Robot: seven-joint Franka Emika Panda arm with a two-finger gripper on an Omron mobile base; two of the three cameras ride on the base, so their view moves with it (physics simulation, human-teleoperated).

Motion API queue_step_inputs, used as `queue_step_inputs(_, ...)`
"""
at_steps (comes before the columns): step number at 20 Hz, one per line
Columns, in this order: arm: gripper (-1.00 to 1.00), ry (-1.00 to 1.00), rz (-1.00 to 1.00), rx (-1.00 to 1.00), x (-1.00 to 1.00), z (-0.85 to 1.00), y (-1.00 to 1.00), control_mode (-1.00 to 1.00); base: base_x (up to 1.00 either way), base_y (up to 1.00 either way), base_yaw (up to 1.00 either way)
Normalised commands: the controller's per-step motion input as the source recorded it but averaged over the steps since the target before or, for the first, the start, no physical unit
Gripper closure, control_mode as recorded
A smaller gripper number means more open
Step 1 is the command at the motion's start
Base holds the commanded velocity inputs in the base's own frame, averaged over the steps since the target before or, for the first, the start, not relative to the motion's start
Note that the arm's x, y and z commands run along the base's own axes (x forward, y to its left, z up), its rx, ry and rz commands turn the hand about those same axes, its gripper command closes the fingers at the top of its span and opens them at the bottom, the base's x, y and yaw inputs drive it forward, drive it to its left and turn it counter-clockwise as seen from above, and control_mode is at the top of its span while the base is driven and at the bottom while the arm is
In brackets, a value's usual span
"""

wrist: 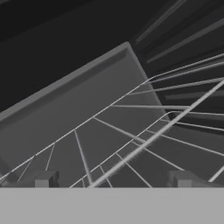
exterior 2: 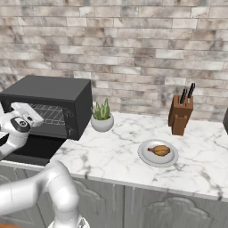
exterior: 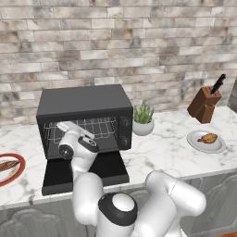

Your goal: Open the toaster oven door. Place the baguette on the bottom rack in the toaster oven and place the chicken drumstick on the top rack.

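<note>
The black toaster oven [exterior: 83, 102] [exterior 2: 49, 91] stands on the counter with its door [exterior: 106, 171] [exterior 2: 31, 149] folded down flat. My gripper [exterior: 62, 125] [exterior 2: 20, 109] is at the oven mouth, open and holding nothing. In the hand view the fingertips [wrist: 43, 179] sit just above silver wire rack bars [wrist: 131, 144]. A wire rack [exterior: 102, 126] shows inside; I cannot tell top from bottom. The baguette [exterior: 7, 165] lies on a red-rimmed plate [exterior: 16, 175] at the far left. The chicken drumstick [exterior: 208, 138] [exterior 2: 160, 150] rests on a grey plate [exterior: 217, 146] [exterior 2: 147, 158] to the right.
A potted plant [exterior: 143, 120] [exterior 2: 102, 116] stands right beside the oven. A wooden knife block [exterior: 204, 104] [exterior 2: 180, 113] is at the back right against the brick wall. Bare marble counter [exterior: 162, 148] lies between the oven and the drumstick plate.
</note>
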Motion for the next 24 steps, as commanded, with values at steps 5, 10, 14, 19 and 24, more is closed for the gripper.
queue_step_inputs(5,-1.0,0.01,0.0,0.0,0.11,-0.11,0.05,-1.0,0.0,0.0,0.0)
queue_step_inputs(10,-1.0,0.04,0.0,0.0,0.12,-0.18,0.07,-1.0,0.0,0.0,0.0)
queue_step_inputs(14,-1.0,0.05,0.0,0.0,0.08,-0.19,0.07,-1.0,0.0,0.0,0.0)
queue_step_inputs(19,-1.0,0.08,0.0,0.0,0.05,-0.25,0.08,-1.0,0.0,0.0,0.0)
queue_step_inputs(24,-1.0,0.1,0.0,0.0,0.01,-0.34,0.11,-1.0,0.0,0.0,0.0)
